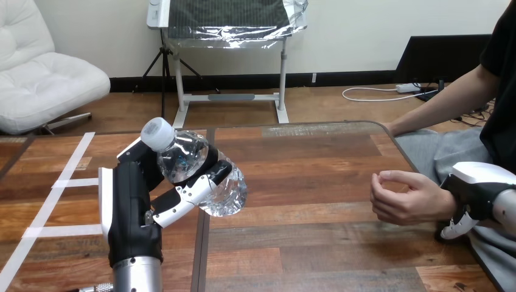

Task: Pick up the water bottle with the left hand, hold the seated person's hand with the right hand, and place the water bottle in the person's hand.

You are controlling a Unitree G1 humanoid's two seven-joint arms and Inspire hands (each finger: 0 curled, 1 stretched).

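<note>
The left hand (131, 201) is raised over the left part of the wooden table (316, 243), its silver forearm coming up from the table's near edge. Its fingers (193, 190) and thumb are curled tightly round the clear water bottle (210, 179), which it holds clear of the table top. The bottle is tilted, its white cap (158, 134) pointing up and towards the table's far left and its crumpled base angled down towards the middle of the table. Strips of white tape (73, 182) lie on the table's left part, beside the raised arm. At the table's right edge the person's hand (404, 198) hangs just above the surface, loosely curled, thumb resting against the fingers and holding nothing. The right hand (471, 193) is also at the table's right edge, closed over the person's wrist: its white-shelled back lies across the top of the wrist and one digit curves down beneath it. The bottle and the person's hand are well apart, with the table's bare middle between them.
</note>
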